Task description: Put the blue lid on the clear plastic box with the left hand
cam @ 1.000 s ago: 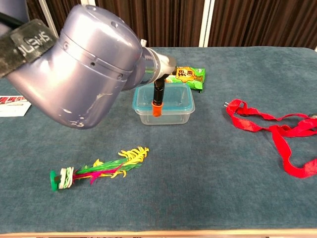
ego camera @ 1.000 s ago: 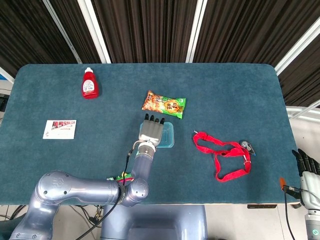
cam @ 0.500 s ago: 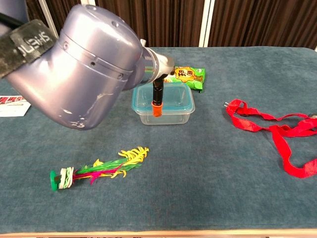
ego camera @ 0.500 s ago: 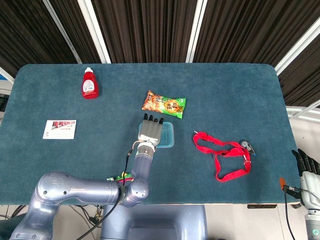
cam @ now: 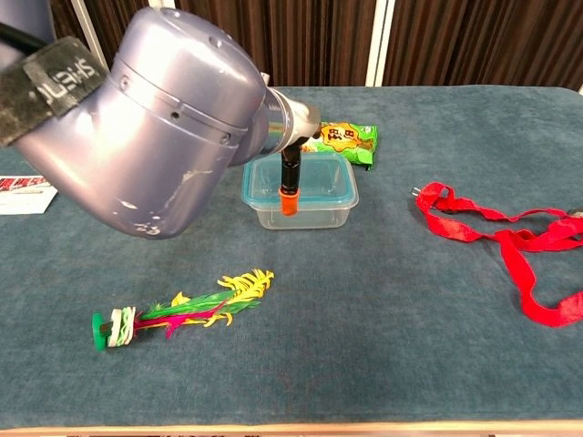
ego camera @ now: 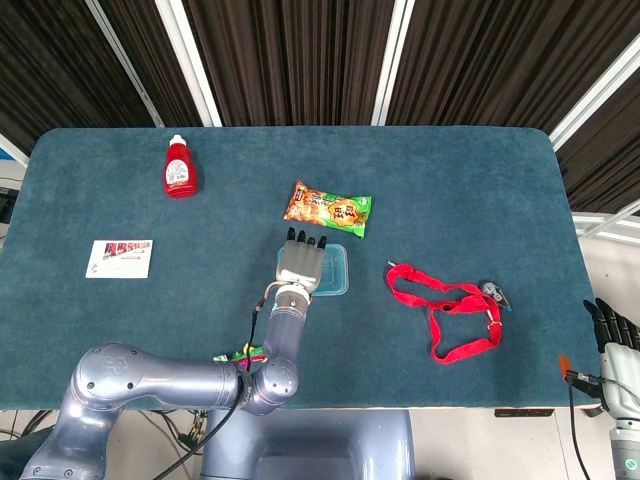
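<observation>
Your left hand (ego camera: 300, 262) lies flat, palm down, over the blue lid (ego camera: 338, 271), which sits on the clear plastic box (cam: 301, 202) near the middle of the table (ego camera: 470, 180). In the head view, its fingers (ego camera: 305, 240) are extended side by side toward the snack packet (ego camera: 328, 208) just beyond the box; the lid's right part shows beside the hand. Whether the palm touches the lid cannot be told. In the chest view, the left arm (cam: 155, 118) hides most of the hand. Your right hand (ego camera: 618, 335) hangs at the table's right edge, well apart from the box, fingers straight and holding nothing. A red strap (ego camera: 445, 312) lies between box and right hand.
</observation>
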Tool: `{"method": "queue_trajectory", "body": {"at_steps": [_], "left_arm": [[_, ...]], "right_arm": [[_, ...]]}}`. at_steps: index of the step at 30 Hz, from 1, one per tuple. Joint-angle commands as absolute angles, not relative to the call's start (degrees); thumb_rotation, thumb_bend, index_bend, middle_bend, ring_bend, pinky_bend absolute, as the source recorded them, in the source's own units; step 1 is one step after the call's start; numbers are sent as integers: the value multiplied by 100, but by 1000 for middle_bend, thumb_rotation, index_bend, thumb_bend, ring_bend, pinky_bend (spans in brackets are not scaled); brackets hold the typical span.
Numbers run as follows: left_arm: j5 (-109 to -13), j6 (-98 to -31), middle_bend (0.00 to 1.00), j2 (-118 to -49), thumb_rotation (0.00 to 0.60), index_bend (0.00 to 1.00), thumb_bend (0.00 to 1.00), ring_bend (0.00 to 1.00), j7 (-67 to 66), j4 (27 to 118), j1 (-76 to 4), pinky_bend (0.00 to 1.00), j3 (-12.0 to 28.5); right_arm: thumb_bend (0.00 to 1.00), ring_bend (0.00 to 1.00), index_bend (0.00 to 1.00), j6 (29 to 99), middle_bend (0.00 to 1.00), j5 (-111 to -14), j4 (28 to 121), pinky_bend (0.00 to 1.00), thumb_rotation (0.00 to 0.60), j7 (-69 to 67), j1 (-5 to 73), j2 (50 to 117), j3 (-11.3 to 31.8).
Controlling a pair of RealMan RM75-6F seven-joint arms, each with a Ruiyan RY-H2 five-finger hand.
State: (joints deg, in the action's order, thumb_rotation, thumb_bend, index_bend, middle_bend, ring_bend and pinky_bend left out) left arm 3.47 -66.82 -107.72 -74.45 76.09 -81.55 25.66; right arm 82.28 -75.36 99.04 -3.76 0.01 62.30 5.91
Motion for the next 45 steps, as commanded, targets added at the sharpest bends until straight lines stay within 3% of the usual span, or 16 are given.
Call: {"method": "queue_trajectory", "body": {"at_steps": [1,26,45], "left_arm": [[318,-6672,324,-10790,600,0,98,40,-7447,7574,-8150,13,2566],[209,-6554,316,-10899,600,0,99,40,-7441,7395,-8132,13,2641],[209,-6563,257,-10888,600,0,69,38,-7509,7431,-8112,13,2660]], "right_arm": [[393,21,78,8228,39,-7529,9905,0,600,-373,-1,6228,592],[393,21,78,8193,39,-7492,9935,0,600,-355,2,6213,586],[393,21,78,8184,39,-7479,9951,0,600,-342,3,6206,583]]}}
